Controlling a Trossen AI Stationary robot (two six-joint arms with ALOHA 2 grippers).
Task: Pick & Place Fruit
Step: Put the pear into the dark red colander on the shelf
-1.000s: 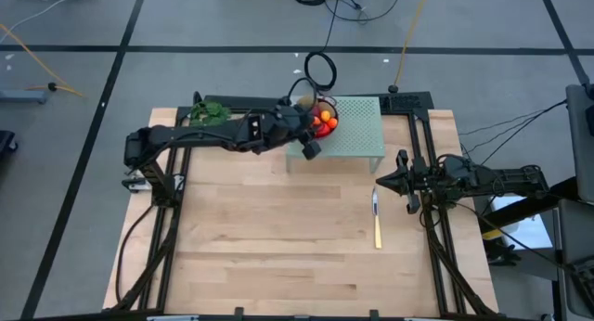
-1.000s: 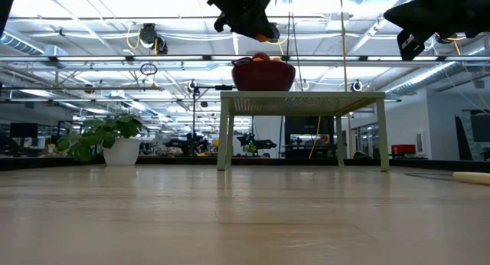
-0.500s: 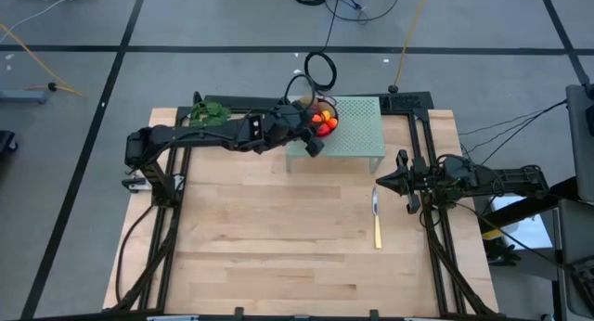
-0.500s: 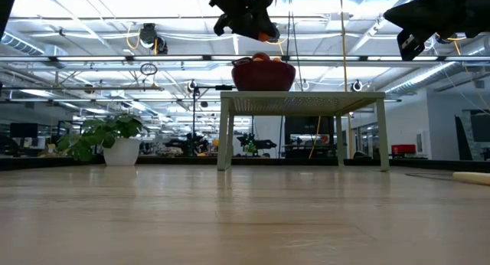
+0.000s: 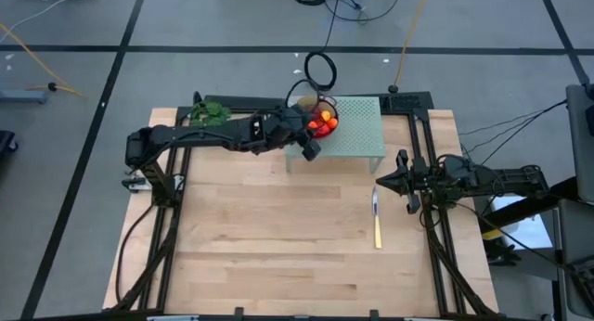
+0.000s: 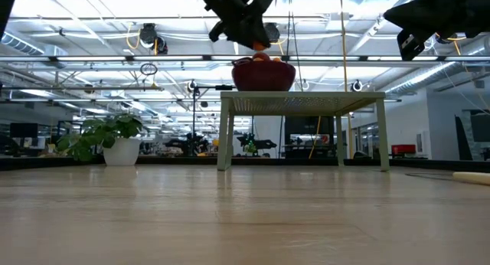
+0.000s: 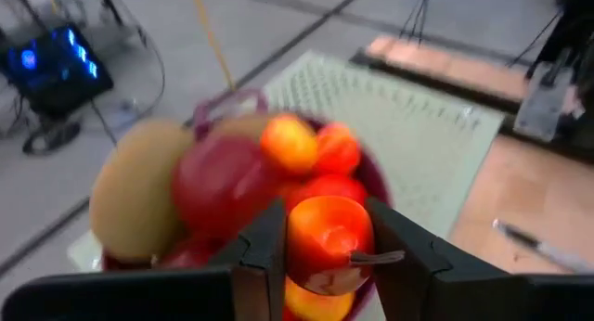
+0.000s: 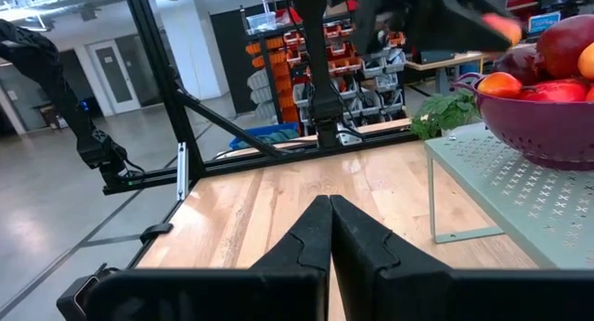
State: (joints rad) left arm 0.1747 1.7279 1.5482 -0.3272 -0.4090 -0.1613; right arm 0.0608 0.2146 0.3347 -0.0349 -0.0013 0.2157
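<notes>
Grey floor [image 5: 93, 80], bright ceiling lights [image 6: 153, 12]

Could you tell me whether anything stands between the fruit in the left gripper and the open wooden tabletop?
The bowl and the stand do. The left gripper holds a small orange-red fruit above the bowl on the green stand; the tabletop beside it is bare, and the knife lies further right.
</notes>
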